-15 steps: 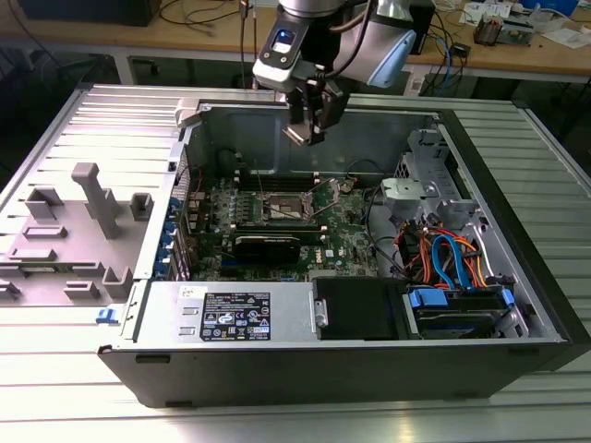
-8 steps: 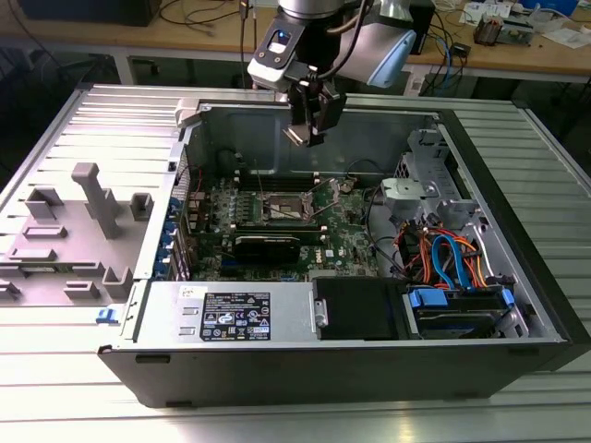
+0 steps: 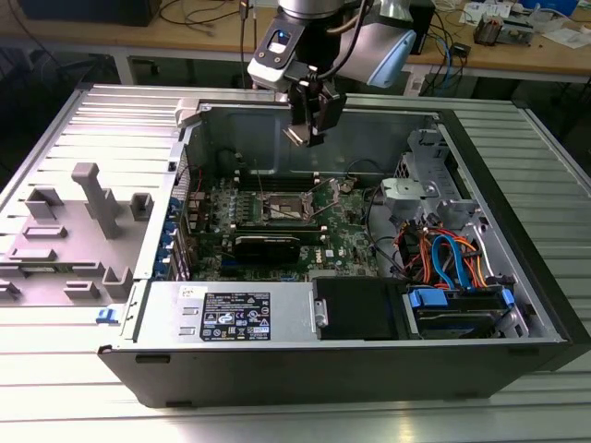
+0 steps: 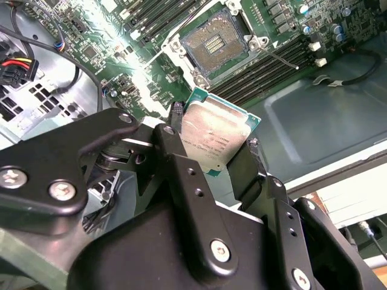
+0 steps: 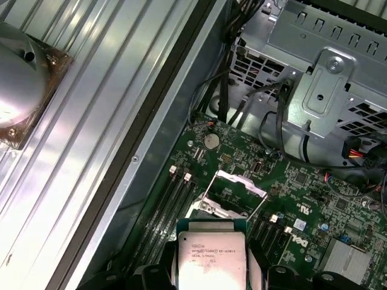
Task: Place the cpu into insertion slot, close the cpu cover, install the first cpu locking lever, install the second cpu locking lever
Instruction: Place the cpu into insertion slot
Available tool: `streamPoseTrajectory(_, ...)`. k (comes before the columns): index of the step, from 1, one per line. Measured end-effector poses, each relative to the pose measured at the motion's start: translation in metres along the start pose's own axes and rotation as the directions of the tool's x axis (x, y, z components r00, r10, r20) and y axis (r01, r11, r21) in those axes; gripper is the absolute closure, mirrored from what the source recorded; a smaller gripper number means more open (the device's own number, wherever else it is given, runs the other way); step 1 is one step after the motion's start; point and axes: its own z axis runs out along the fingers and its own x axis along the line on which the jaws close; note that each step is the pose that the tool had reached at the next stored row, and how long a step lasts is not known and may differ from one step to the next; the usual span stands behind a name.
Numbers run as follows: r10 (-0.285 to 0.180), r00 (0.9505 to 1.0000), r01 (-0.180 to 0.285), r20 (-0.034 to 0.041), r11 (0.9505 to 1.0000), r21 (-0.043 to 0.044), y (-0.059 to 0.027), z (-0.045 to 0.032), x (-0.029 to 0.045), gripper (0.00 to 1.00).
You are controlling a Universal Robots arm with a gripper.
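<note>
Grey moulded holders [image 3: 92, 208] are seen on the ribbed table [image 3: 55, 369] at the exterior view's left. At upper centre of that frame the gripper [image 3: 309, 129] is hung above the open computer case [image 3: 305, 369]. Its fingers [image 4: 181, 157] are pinched on the cpu [image 4: 217, 136], which is held in the air well apart from the uncovered insertion slot [image 4: 214, 43]. The cpu cover [image 5: 242, 183] is stood up, its lower part hidden behind the cpu in the first wrist view. At the exterior view's right, orange and blue cables [image 3: 443, 254] are tangled, their ends hard to trace.
</note>
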Motion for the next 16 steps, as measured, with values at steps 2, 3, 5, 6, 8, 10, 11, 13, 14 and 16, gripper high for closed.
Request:
streamPoseTrajectory(2,0.028,0.9996,-0.028,0.0019,0.9996,0.0009,0.0000,0.0006,0.0000,0.45)
streamPoseTrajectory(3,0.041,0.9991,-0.041,0.0029,0.9991,0.0011,0.0000,0.0009,0.0000,0.45)
streamPoseTrajectory(5,0.078,0.9969,-0.078,0.0055,0.9969,0.0008,-0.0001,0.0021,0.0000,0.45)
streamPoseTrajectory(6,0.095,0.9955,-0.095,0.0068,0.9955,0.0008,-0.0002,0.0026,-0.0001,0.45)
streamPoseTrajectory(8,0.127,0.9919,-0.127,0.0092,0.9919,0.0004,-0.0003,0.0036,-0.0001,0.45)
streamPoseTrajectory(10,0.163,0.9866,-0.163,0.0117,0.9866,0.0000,-0.0004,0.0049,-0.0001,0.45)
streamPoseTrajectory(11,0.171,0.9852,-0.171,0.0122,0.9853,0.0004,-0.0005,0.0055,-0.0001,0.45)
streamPoseTrajectory(13,0.188,0.9821,-0.188,0.0134,0.9822,0.0012,-0.0009,0.0072,0.0000,0.45)
streamPoseTrajectory(14,0.193,0.9810,-0.194,0.0138,0.9811,0.0014,-0.0011,0.0080,0.0000,0.45)
streamPoseTrajectory(16,0.211,0.9773,-0.211,0.0153,0.9774,0.0007,-0.0014,0.0099,0.0001,0.45)
